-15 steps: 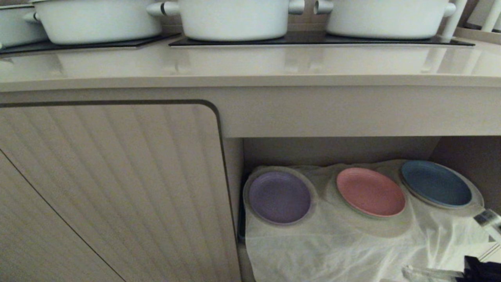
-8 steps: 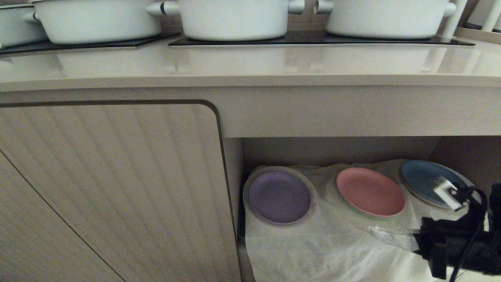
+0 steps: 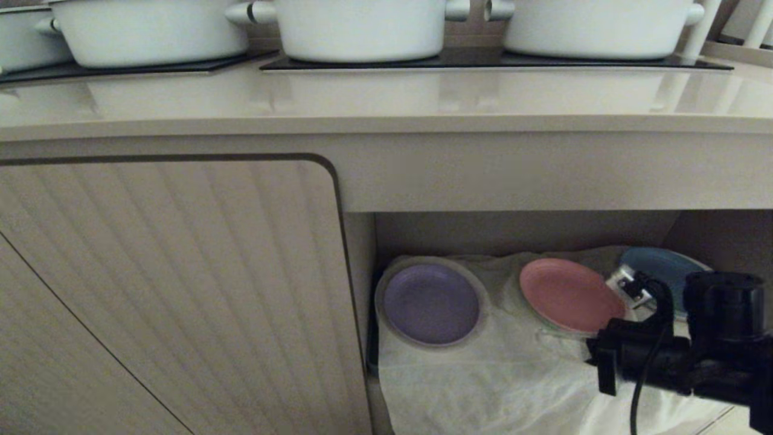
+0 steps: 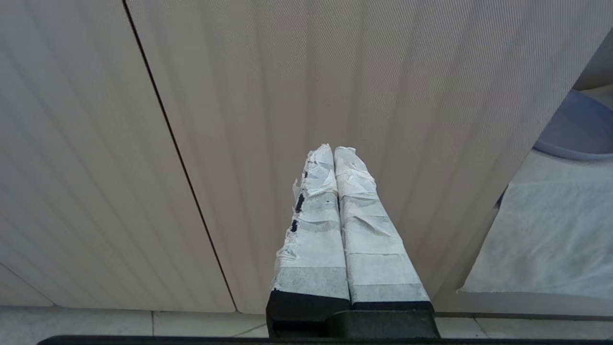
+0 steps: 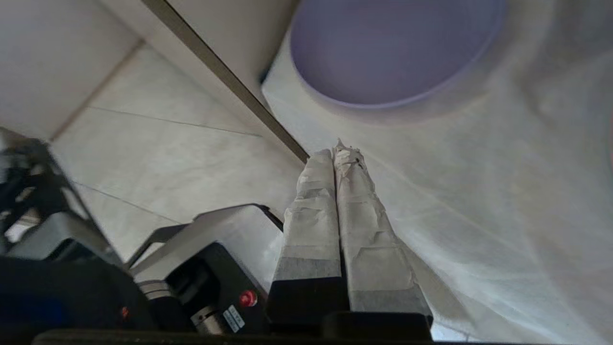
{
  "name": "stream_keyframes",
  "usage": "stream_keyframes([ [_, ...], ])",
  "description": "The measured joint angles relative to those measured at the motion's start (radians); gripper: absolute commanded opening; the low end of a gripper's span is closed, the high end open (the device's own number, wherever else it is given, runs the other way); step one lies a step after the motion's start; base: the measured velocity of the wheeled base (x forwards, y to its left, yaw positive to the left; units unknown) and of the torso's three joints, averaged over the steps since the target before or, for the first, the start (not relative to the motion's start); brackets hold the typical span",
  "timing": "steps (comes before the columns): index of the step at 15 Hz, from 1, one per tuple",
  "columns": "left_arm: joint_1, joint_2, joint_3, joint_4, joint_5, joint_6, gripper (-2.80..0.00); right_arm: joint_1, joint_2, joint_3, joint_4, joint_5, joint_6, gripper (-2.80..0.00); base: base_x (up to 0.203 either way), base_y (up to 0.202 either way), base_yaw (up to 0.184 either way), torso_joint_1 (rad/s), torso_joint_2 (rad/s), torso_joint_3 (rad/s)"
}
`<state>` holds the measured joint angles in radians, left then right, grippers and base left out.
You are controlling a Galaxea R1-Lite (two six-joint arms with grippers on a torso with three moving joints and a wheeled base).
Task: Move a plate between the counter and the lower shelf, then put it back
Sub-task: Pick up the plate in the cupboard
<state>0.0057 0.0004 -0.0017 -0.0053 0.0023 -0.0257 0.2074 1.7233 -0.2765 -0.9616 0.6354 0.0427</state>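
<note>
The lavender plate (image 3: 432, 304) lies at the left end of the lower shelf (image 3: 483, 386), on a mound of the white sheet. It fills the far part of the right wrist view (image 5: 388, 48) and peeks into the left wrist view (image 4: 579, 127). My right arm (image 3: 694, 356) reaches in from the lower right, in front of the shelf opening. The right gripper (image 5: 335, 151) is shut and empty, its tips over the sheet, short of the plate. My left gripper (image 4: 334, 149) is shut and empty, facing the ribbed cabinet door. The counter (image 3: 386, 103) runs above.
A salmon-pink plate (image 3: 570, 295) and a blue plate (image 3: 661, 269) lie on the sheet to the right, the blue one partly behind my arm. White pots (image 3: 362, 27) stand on black hob panels. The ribbed door (image 3: 169, 290) closes off the left side.
My right arm has come in from the lower right corner and swung left across the shelf front, now covering part of the blue plate. The plates have not moved.
</note>
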Motion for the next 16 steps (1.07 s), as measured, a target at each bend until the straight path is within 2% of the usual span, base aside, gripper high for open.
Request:
stream_keyframes([
  [3,0.0,0.0,0.0,0.0,0.0,0.0,-2.8,0.042,0.045,-0.022,0.006,-0.043,0.008,-2.8,0.0,0.0,0.0,0.0,0.0,0.0],
  [5,0.0,0.0,0.0,0.0,0.0,0.0,-2.8,0.065,0.078,-0.047,0.022,-0.118,0.025,-2.8,0.0,0.0,0.0,0.0,0.0,0.0],
  [9,0.0,0.0,0.0,0.0,0.001,0.0,-2.8,0.123,0.139,-0.155,0.042,-0.255,0.136,-2.8,0.0,0.0,0.0,0.0,0.0,0.0],
  [10,0.0,0.0,0.0,0.0,0.0,0.0,-2.8,0.131,0.151,-0.169,0.061,-0.267,0.141,0.0,0.0,0.0,0.0,0.0,0.0,0.0],
  [12,0.0,0.0,0.0,0.0,0.0,0.0,-2.8,0.137,0.173,-0.182,0.076,-0.271,0.143,0.0,0.0,0.0,0.0,0.0,0.0,0.0],
  [16,0.0,0.0,0.0,0.0,0.0,0.0,-2.8,0.158,0.22,-0.215,0.065,-0.279,0.228,0.0,0.0,0.0,0.0,0.0,0.0,0.0],
])
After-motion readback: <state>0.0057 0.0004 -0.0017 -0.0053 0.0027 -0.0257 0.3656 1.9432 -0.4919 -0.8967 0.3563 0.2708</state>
